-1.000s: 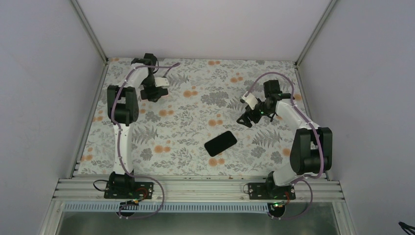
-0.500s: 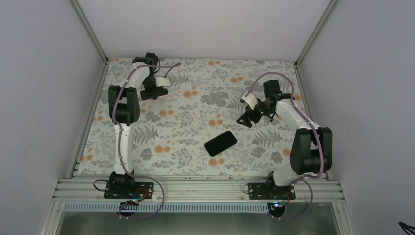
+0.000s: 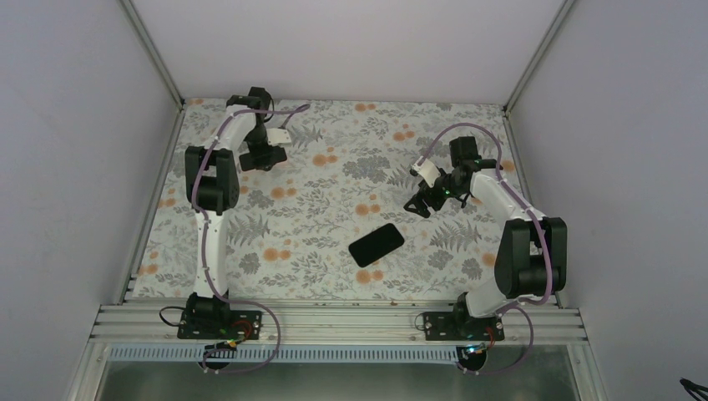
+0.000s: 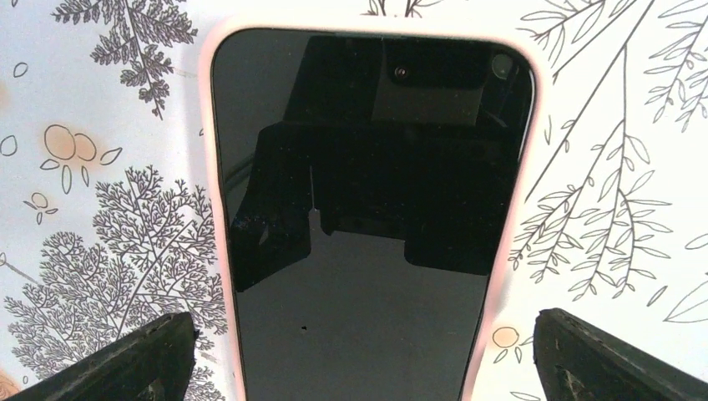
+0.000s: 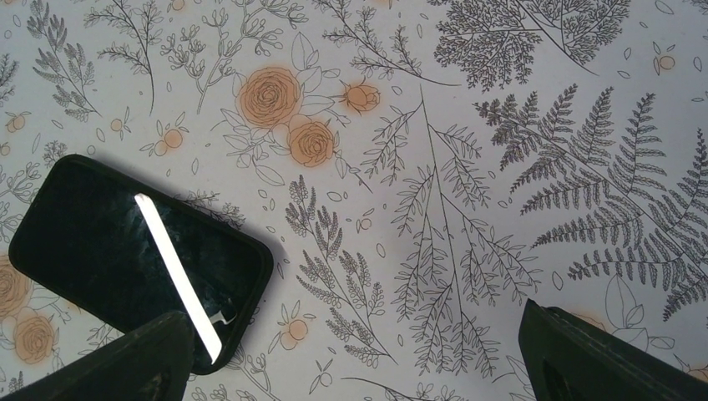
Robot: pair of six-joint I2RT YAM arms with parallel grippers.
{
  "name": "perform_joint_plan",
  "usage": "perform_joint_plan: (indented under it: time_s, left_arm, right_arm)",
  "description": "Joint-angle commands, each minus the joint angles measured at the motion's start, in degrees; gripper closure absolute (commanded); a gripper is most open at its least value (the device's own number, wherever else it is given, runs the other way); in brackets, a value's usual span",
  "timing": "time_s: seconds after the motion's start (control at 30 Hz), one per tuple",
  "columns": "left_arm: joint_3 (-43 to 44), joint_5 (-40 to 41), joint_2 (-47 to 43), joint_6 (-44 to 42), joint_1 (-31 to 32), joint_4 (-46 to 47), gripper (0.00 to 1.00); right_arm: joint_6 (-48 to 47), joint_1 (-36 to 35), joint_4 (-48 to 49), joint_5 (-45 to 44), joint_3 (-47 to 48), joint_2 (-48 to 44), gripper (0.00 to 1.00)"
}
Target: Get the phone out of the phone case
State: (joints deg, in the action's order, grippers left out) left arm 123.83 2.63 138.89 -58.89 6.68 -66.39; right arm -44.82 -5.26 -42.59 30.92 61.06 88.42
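A phone with a dark screen in a pale pink case (image 4: 367, 167) lies flat on the floral table and fills the left wrist view. My left gripper (image 4: 367, 363) is open just above it, one black finger (image 4: 150, 359) on each side of the case, not touching it. In the top view the left gripper (image 3: 262, 155) is at the far left and hides this phone. A black phone-shaped thing with a raised black rim (image 3: 376, 244) lies at the table's middle. It also shows in the right wrist view (image 5: 125, 259). My right gripper (image 3: 420, 203) (image 5: 359, 359) is open and empty, up and right of it.
The floral tablecloth (image 3: 334, 200) covers the whole table. Grey walls and metal posts close it in at the left, back and right. An aluminium rail (image 3: 334, 322) with the arm bases runs along the near edge.
My left gripper has shifted slightly toward the back of the table. The right arm and the black phone-shaped thing have not moved.
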Motion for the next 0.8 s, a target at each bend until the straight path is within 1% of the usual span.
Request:
perform_joint_plan:
  time_s: [0.0,0.17,0.4,0.47,0.6,0.77]
  left_arm:
    - [1.8,1.1,-0.8,-0.2,0.2,-0.9,0.00]
    - [6.4,0.9,3.0,-1.0,0.3,-3.2,0.00]
    - [17.2,0.7,9.8,-2.8,0.3,-10.9,0.00]
    - [16.8,0.8,9.8,-3.0,0.3,-11.3,0.00]
    - [13.3,0.3,8.2,-3.8,0.3,-11.2,0.00]
    - [12.5,-0.3,7.4,-4.0,0.3,-11.3,0.00]
  right_arm:
    - [-0.8,-0.5,-0.9,1.0,0.0,-1.2,0.00]
    - [-0.6,-0.5,-0.7,1.3,0.3,-1.1,0.00]
    - [-1.0,-0.5,-1.2,1.3,0.4,-0.7,0.00]
    - [-1.2,-0.5,-1.4,1.5,0.3,-0.7,0.00]
    - [-1.3,-0.5,-1.5,1.6,0.3,-0.5,0.00]
    - [-1.2,-0.5,-1.4,1.6,0.6,0.1,0.00]
